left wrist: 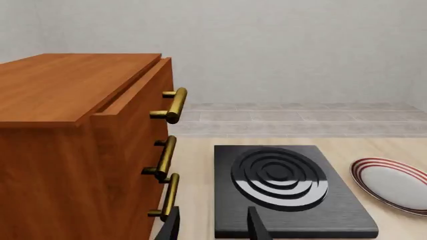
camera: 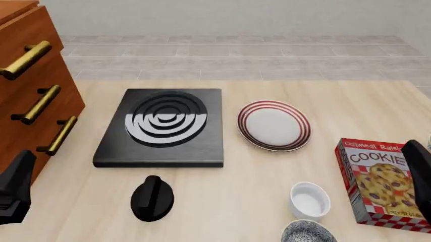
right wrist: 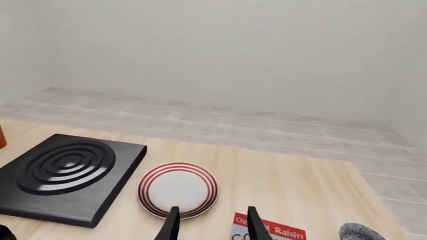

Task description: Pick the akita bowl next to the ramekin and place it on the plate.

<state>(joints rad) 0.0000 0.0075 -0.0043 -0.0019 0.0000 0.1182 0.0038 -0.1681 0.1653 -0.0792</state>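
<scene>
Tabletop [camera: 222,196]: pale wood grain.
1 black stove plate [camera: 163,126] with concentric rings, centre-left.
1 black knob [camera: 152,198], lying just in front of it.
1 wooden drawer cabinet [camera: 30,96], 3 brass handles, far left.
1 cookie box [camera: 377,179], red-and-white, lying flat at the right edge.

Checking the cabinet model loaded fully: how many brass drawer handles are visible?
3, stacked down the wooden cabinet front at the table's left: top handle, middle handle, bottom handle. Lower ones may be hidden.
</scene>
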